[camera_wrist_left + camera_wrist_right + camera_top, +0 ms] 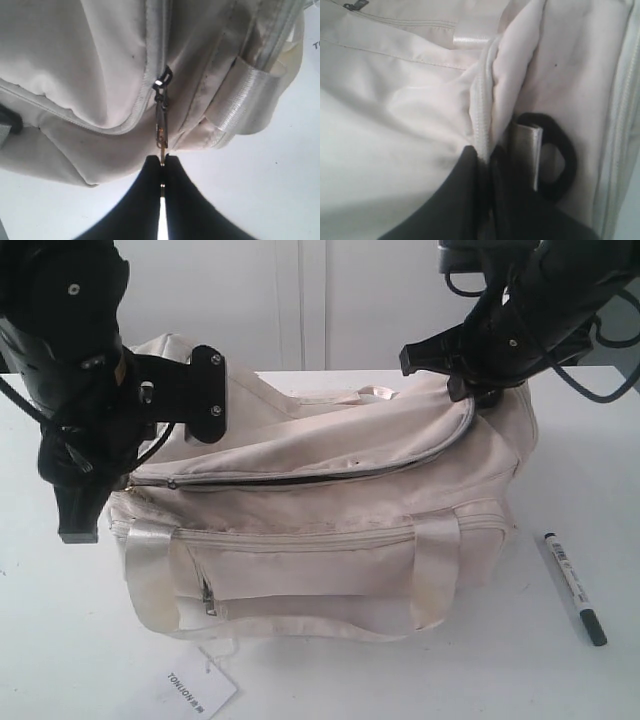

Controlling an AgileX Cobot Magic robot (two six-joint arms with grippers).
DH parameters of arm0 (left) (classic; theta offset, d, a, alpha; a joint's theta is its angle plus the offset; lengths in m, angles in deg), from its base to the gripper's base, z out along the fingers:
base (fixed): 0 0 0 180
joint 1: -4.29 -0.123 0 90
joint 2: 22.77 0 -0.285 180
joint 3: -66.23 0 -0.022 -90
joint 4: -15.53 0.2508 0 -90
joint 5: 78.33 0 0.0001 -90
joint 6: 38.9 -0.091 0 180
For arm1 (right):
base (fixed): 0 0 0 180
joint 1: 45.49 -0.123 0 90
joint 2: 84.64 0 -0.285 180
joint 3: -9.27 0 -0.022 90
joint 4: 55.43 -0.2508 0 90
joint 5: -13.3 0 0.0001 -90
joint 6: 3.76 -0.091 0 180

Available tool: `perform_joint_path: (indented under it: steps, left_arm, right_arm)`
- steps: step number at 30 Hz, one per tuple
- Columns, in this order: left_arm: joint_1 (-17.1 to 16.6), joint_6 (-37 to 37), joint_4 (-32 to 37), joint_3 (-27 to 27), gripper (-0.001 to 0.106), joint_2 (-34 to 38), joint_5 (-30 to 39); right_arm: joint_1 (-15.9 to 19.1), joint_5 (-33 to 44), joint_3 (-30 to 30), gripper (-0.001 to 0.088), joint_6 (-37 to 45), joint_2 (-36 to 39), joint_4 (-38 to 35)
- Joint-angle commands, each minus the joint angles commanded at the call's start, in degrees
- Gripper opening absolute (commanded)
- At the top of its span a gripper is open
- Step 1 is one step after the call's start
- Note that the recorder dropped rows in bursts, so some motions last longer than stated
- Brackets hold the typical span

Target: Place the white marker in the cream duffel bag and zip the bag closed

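Two tools were pinching: the left tool [163, 162] held the zipper pull [161, 125], the right tool [485, 160] the end seam of the cream duffel bag [330, 530]. The white marker [573, 585] lay on the counter [80, 660] near its right edge; a straight pull along the zip seemed best.

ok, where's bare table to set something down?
Free: table front between tag and white marker; front-left corner beside the cream duffel bag. Crowded: both bag ends under the left arm and right arm; thin strip between bag and marker.

The white table [70, 670] bears the cream duffel bag [330, 510] and, near it, the white marker [574, 588].
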Motion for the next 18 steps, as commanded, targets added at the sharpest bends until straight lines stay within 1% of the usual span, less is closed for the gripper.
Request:
perform_joint_path:
  steps: [4, 7, 12, 18]
  left_arm:
    - [0.0, 0.0, -4.44, 0.0, 0.0, 0.0, -1.25]
    - [0.0, 0.0, -7.17, 0.0, 0.0, 0.0, -2.36]
    - [0.0, -0.39, -8.47, 0.0, 0.0, 0.0, -3.1]
    - [0.0, -0.39, -8.47, 0.0, 0.0, 0.0, -3.42]
  right_arm:
    - [0.0, 0.01, 0.0, 0.0, 0.0, 0.0, 0.91]
    - [0.0, 0.1, 0.0, 0.0, -0.24, 0.0, 3.1]
    - [0.0, 0.57, 0.0, 0.0, -2.98, 0.0, 6.07]
    - [0.0, 2.59, 0.0, 0.0, -3.11, 0.0, 5.47]
